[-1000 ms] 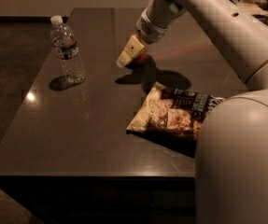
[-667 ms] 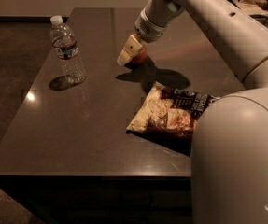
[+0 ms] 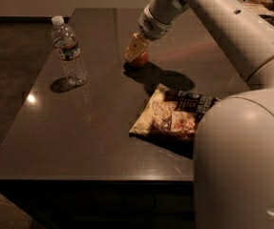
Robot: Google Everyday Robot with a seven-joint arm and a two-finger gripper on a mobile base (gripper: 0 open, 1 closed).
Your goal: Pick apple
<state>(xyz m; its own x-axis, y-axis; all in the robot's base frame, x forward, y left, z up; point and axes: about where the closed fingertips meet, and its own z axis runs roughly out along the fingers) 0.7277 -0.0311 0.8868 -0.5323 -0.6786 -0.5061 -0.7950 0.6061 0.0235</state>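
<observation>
The apple (image 3: 140,59) is small, round and red-orange. It sits on the dark table (image 3: 79,128) at the middle back. My gripper (image 3: 135,48) comes down from the upper right on the white arm and is right over the apple, its pale fingers (image 3: 134,46) covering the apple's top left. Only the lower right part of the apple shows.
A clear water bottle (image 3: 69,51) with a white cap stands at the table's left. A snack bag (image 3: 174,113) lies flat at the right front of the apple. My white arm body (image 3: 241,161) fills the right foreground. A rack (image 3: 260,4) stands at the far right.
The gripper has kept its height and is closing on the apple. The bottle and the bag have not moved.
</observation>
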